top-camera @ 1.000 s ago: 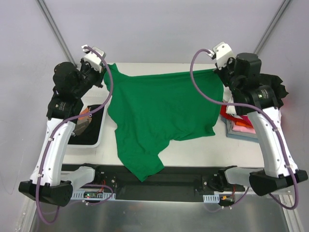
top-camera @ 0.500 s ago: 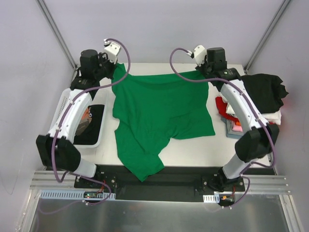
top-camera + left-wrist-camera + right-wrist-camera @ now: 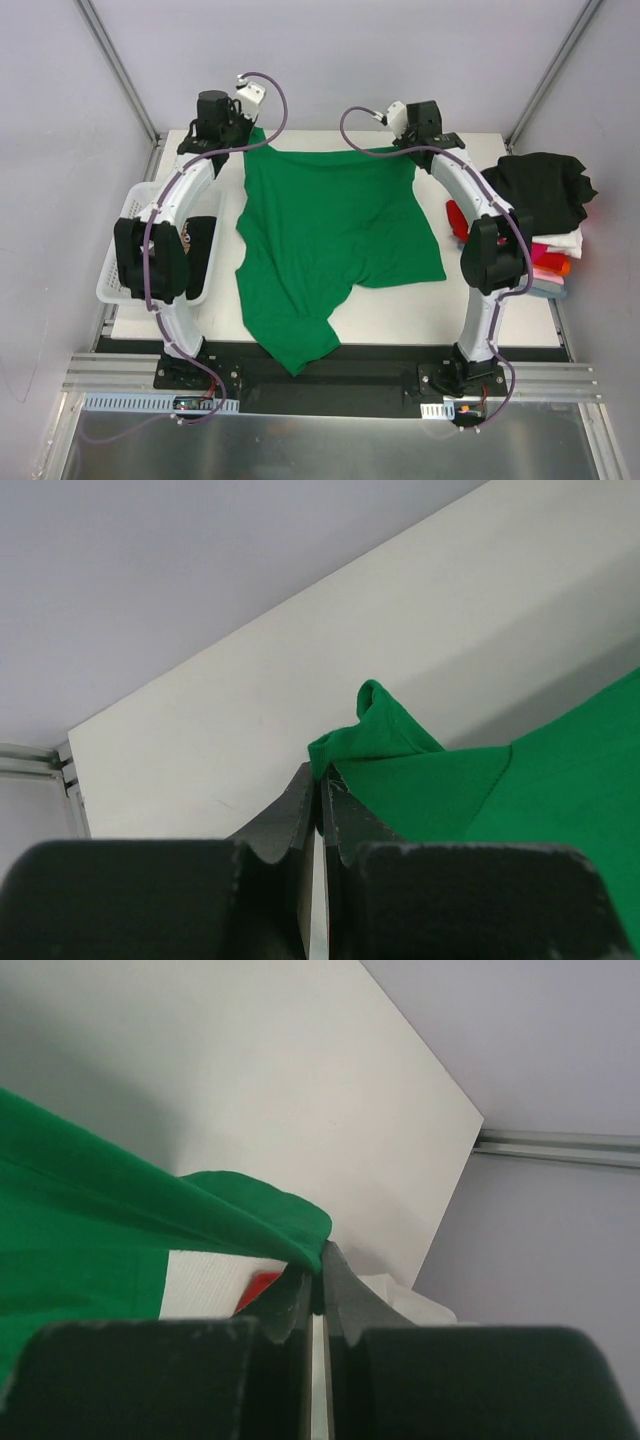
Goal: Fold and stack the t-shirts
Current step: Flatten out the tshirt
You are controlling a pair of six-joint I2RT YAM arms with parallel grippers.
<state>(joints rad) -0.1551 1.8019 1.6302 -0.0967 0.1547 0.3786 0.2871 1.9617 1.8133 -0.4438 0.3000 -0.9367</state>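
A bright green t-shirt lies spread down the middle of the table, and its lower end hangs over the near edge. My left gripper is shut on the shirt's far left corner near the table's back edge. My right gripper is shut on the far right corner. Each wrist view shows the jaws pinched together with green cloth between the tips. More t-shirts sit in a pile at the right, black on top over white, pink and red.
A white mesh basket stands at the left edge with a dark garment in it. Both arms reach far out along the table's sides. The back edge of the table lies just beyond the grippers.
Both arms have stretched out toward the back of the table, carrying the green shirt's top corners farther back and closer together. The basket and the pile at the right now show more.
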